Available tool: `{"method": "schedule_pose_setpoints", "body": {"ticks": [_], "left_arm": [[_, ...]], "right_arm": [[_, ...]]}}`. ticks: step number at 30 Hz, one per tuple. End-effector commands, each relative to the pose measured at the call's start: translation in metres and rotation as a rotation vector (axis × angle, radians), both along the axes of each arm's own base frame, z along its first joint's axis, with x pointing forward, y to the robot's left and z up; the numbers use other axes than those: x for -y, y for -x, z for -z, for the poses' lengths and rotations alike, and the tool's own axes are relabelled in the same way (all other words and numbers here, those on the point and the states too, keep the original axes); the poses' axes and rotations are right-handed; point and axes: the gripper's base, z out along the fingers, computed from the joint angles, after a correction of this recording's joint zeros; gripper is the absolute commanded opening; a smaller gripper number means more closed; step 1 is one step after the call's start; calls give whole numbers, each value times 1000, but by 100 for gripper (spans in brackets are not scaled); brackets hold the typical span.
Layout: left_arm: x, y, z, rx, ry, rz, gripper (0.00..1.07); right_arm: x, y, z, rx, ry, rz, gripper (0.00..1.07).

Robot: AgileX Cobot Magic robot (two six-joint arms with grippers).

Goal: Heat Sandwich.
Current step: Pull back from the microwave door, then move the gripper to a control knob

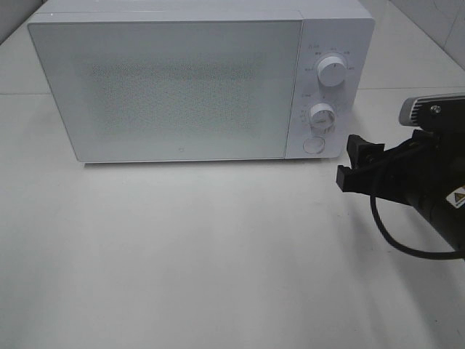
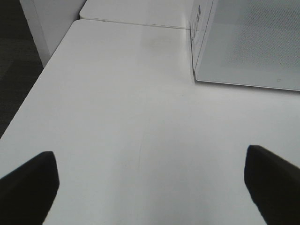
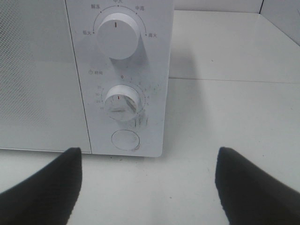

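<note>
1. Exterior high view: a white, box-shaped microwave [image 1: 174, 87] stands on a smooth, matte white bench [image 1: 182, 254]. Its door [image 1: 167, 91] is a flat panel, flush with the body, with a fine dotted mesh across the middle. To the right of the door, a plain control strip carries a round upper knob [image 1: 333, 70], a round lower knob [image 1: 322, 115] and a flat round button [image 1: 314, 145]. The black, angular right fingers [image 1: 347, 177] come in from the right edge, near the strip but apart from it. They are spread and grasp nothing. A black cable [image 1: 392, 243] loops under the arm.
2. Left wrist view: the left fingers [image 2: 28, 187] are two dark, blunt blocks, released and set wide, with only bare bench between them. A corner of the microwave with its speckled door lies well apart.
3. Right wrist view: the right fingers face the control strip without touching it, and only bench and the microwave's base show between them. The upper knob is a smooth white cylinder with a dark line pointing up. The lower knob has a dark line, a ring of tiny scale marks and grey smudges around it.
4. The sandwich shows in no view, so I cannot tell where it is
</note>
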Motion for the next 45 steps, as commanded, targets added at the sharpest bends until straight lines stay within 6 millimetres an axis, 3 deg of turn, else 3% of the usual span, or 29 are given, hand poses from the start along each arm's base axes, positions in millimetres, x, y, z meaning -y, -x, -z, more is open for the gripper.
{"method": "schedule_pose_setpoints", "body": {"ticks": [1, 10, 27, 34, 45], "left_arm": [[1, 3, 0, 32, 8, 2, 103], [1, 3, 0, 32, 8, 2, 103], [1, 3, 0, 32, 8, 2, 103], [1, 3, 0, 32, 8, 2, 103], [1, 3, 0, 32, 8, 2, 103]], "right_arm": [[-5, 3, 3, 23, 10, 25, 76], [-12, 10, 12, -3, -17, 61, 76], [-17, 3, 8, 9, -33, 65, 76], [-27, -15, 22, -28, -9, 72, 76], [-32, -56, 23, -23, -10, 39, 76]]}}
